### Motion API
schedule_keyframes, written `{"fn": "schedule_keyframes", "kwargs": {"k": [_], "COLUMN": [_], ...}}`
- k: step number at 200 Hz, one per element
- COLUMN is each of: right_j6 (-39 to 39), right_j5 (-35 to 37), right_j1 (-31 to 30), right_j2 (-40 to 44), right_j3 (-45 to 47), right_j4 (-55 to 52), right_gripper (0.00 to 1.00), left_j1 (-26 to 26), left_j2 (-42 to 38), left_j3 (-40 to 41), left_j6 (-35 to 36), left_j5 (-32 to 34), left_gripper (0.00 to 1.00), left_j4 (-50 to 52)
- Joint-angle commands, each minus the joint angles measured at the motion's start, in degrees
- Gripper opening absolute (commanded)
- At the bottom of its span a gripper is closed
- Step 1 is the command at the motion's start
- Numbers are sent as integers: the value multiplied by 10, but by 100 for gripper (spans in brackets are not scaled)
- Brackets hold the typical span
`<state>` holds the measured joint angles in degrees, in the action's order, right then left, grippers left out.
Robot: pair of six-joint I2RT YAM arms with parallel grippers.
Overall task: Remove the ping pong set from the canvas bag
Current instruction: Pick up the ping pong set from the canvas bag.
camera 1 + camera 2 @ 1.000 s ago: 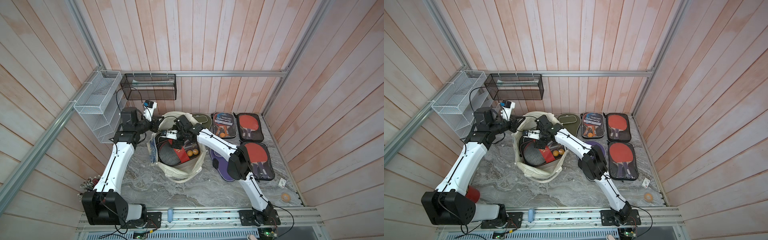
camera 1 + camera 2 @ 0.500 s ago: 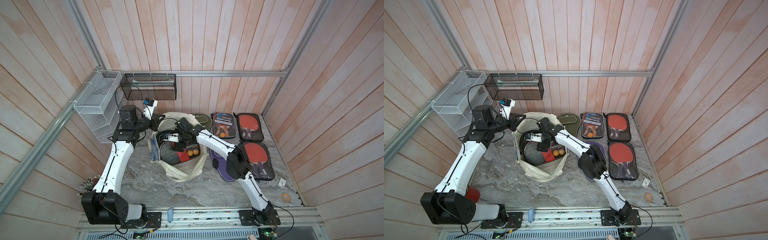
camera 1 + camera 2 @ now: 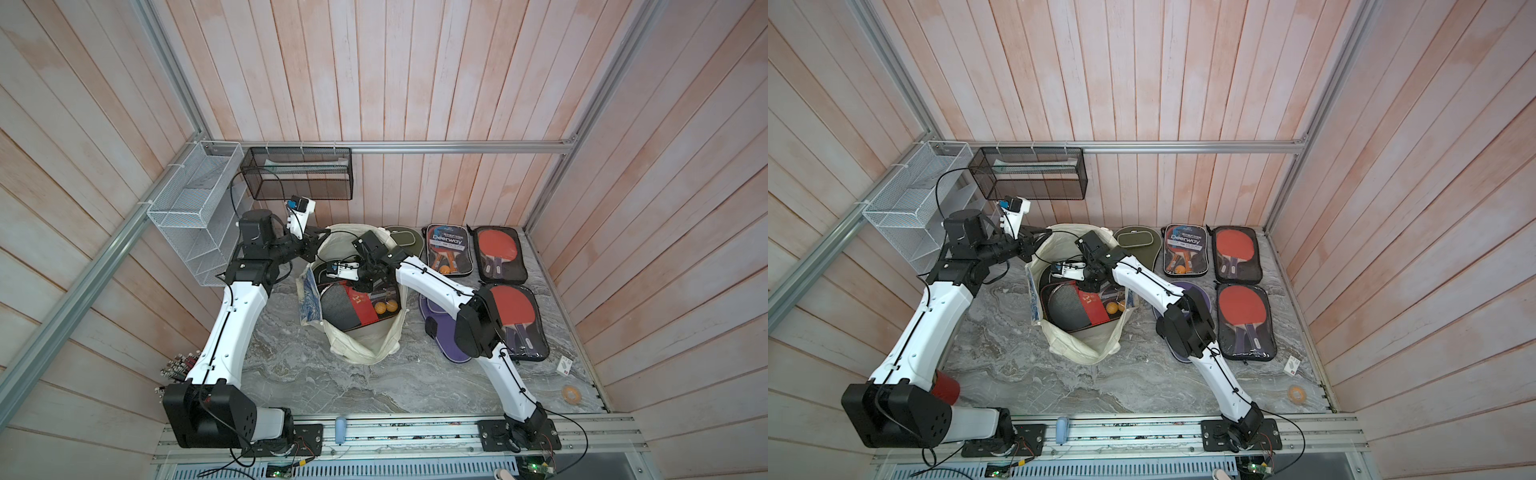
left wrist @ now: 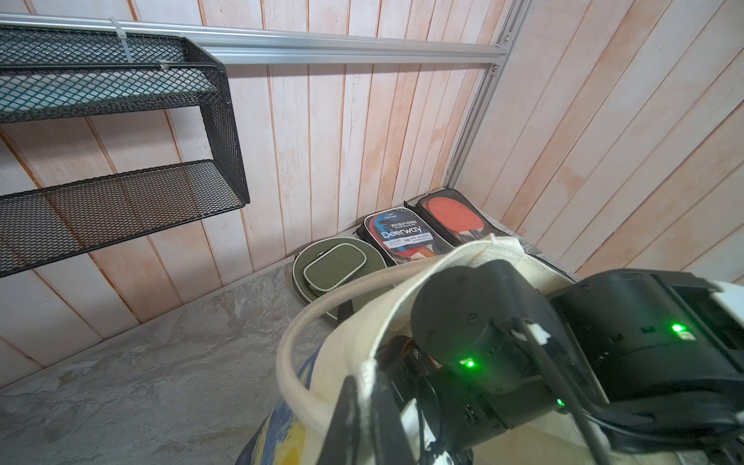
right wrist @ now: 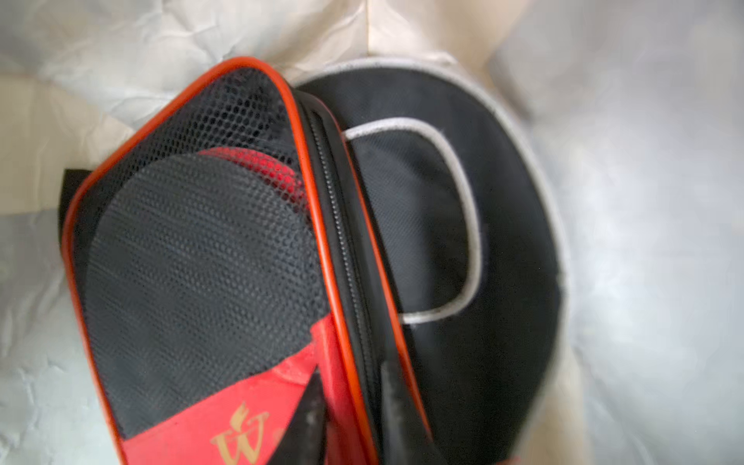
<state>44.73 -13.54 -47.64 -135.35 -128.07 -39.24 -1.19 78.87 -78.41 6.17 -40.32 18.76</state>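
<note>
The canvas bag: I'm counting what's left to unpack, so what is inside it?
A red-and-black mesh case with two orange balls, lying partly over a black case with pale piping. Anything beneath them is covered.

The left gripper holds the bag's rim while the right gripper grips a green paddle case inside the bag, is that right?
No, the case the right gripper grips inside the canvas bag is red and black, as the right wrist view shows. The left gripper does hold the rim.
</note>
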Motion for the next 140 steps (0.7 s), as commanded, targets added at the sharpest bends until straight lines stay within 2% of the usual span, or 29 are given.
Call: {"fn": "schedule_keyframes", "kwargs": {"k": [1, 74, 140], "right_j6": [-7, -17, -49], "right_j5": [-8, 13, 61], "right_j1": [-5, -5, -7], "right_j2": [-14, 2, 93], "right_j3": [10, 1, 7], "right_j4": [-77, -50, 80], "right_gripper": [0, 0, 0], "left_j1": [-3, -3, -3], "left_j2": [-18, -23, -12], "left_j3": [-19, -12, -15], "left_j6": [-2, 1, 1], "left_j5": [-38, -28, 60], "left_gripper": [0, 0, 0], "left_j4": [-118, -116, -84]}}
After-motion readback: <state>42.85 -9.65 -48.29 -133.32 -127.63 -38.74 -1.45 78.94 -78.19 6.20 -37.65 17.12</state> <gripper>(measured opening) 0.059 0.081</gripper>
